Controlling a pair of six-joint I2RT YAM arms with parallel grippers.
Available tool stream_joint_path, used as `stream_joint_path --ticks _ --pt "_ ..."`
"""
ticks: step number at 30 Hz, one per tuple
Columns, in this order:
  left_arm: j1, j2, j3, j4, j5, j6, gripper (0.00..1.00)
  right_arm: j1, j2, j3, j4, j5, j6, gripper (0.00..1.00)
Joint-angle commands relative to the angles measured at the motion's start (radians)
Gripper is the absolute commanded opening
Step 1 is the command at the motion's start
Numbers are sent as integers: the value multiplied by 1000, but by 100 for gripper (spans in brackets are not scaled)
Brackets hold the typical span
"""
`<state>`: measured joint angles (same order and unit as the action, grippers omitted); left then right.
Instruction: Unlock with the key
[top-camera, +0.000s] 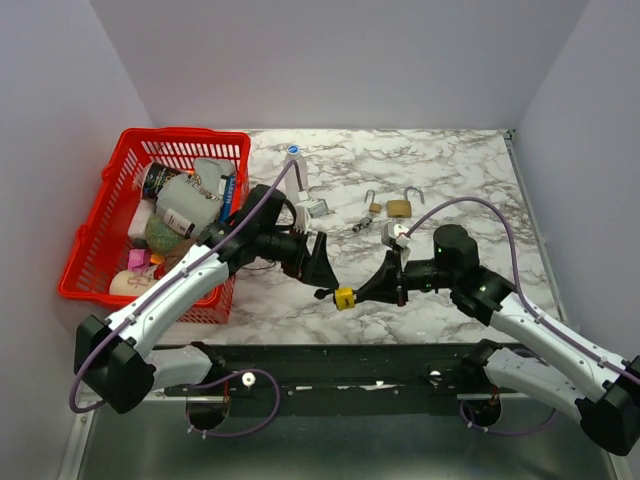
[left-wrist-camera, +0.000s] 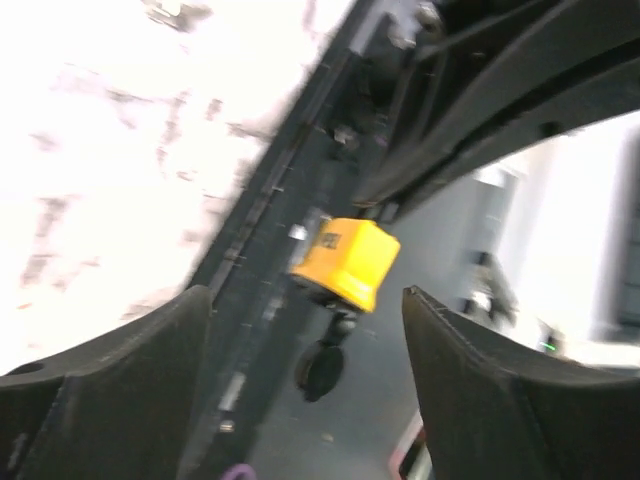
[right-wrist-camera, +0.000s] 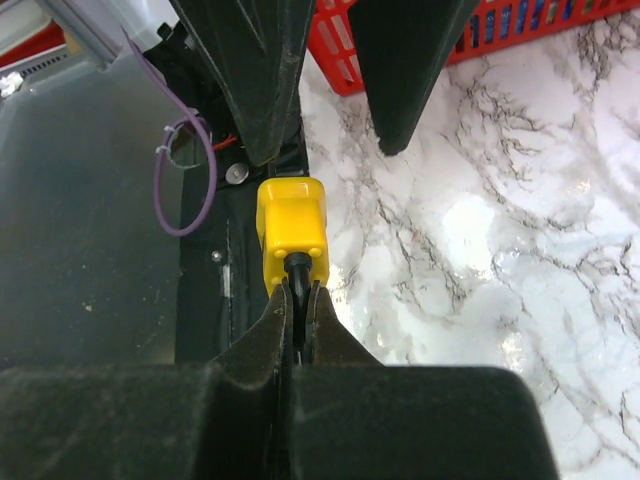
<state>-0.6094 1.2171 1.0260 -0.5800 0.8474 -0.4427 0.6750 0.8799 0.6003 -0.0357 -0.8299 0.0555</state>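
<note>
A yellow padlock (top-camera: 344, 297) is held up above the table. My right gripper (top-camera: 364, 292) is shut on its black shackle (right-wrist-camera: 297, 275); the lock body (right-wrist-camera: 292, 232) sits just past the right gripper (right-wrist-camera: 297, 298). A black key (left-wrist-camera: 321, 368) sticks out of the lock's far end (left-wrist-camera: 346, 262). My left gripper (top-camera: 325, 272) is open and empty, facing the lock. In the left wrist view the lock and key lie ahead between the spread fingers (left-wrist-camera: 120, 370) of the left gripper (left-wrist-camera: 306, 300), not touched.
A red basket (top-camera: 92, 232) full of odds and ends stands at the left. On the marble table (top-camera: 450, 170) lie a brass padlock (top-camera: 399, 209) with open shackle, a smaller padlock (top-camera: 373, 204), loose keys (top-camera: 362, 226) and a silver padlock (top-camera: 318, 209). A black rail (top-camera: 350, 358) runs along the near edge.
</note>
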Motion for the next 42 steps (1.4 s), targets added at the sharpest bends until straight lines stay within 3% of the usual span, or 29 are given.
stream_joint_path --ticks 1,9,20,23,26,27,32,37,40,42 --pt "-19 -60 34 -90 -168 196 88 8 28 95 -165 31 6 1" --pt "-225 -97 31 -100 -254 318 89 8 151 237 -354 -26 -28 1" --pt "-293 -16 11 8 -212 305 88 8 220 306 -460 -78 -77 1" --pt "-311 15 19 32 -200 299 84 9 228 303 -463 -84 -85 1" --pt "-331 50 23 48 -185 298 68 9 231 302 -469 -92 -92 1" --pt "-335 59 25 52 -182 299 56 9 235 302 -472 -91 -95 1" --pt "-366 97 14 42 -156 309 35 9 228 302 -483 -71 -109 1" --pt "-375 108 -9 54 -143 297 3 9 228 309 -483 -46 -115 1" --pt "-377 105 -47 146 -145 218 0 9 229 316 -461 55 -71 6" --pt "-377 102 -89 233 -181 162 0 8 226 299 -415 138 -18 22"
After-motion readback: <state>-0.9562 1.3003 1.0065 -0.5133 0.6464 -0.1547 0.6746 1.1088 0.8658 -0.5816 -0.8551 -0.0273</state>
